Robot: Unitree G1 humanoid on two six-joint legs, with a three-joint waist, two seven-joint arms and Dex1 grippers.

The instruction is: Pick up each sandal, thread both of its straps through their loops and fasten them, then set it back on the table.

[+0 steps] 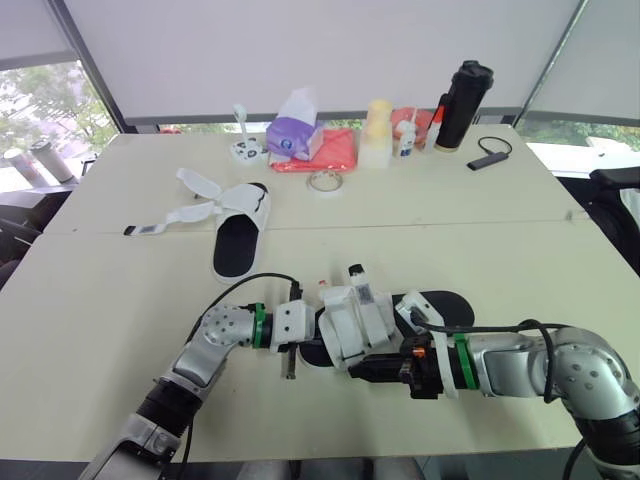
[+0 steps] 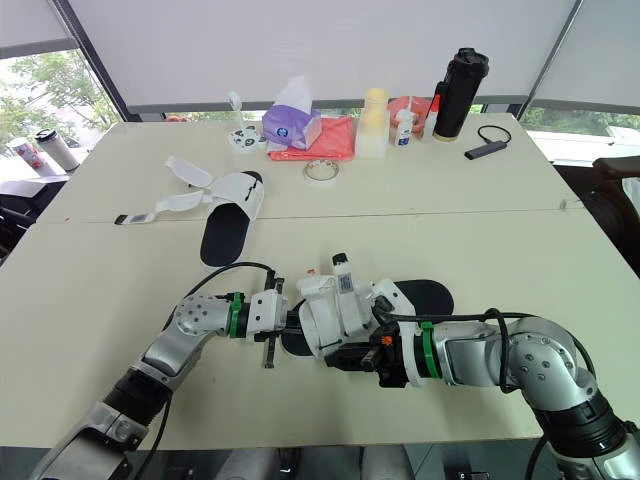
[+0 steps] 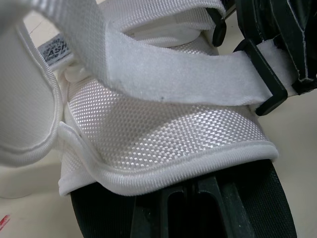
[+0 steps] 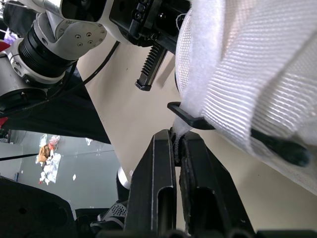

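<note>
Two grippers flanked the near sandal [image 1: 440, 305] at 6 o'clock of the surface [image 1: 120, 300], its long axis running 9 to 3: fingers of the right gripper [image 4: 177, 144] were pinched on a strap [image 4: 237, 94] just past its black loop [image 4: 185, 115], while the left gripper [image 1: 292, 340] sat at the toe, its hold impossible to tell.

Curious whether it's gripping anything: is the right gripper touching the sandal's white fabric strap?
Touching. The right wrist view shows the right gripper pinching the white fabric strap between its black fingers, beside the black plastic loop.
</note>
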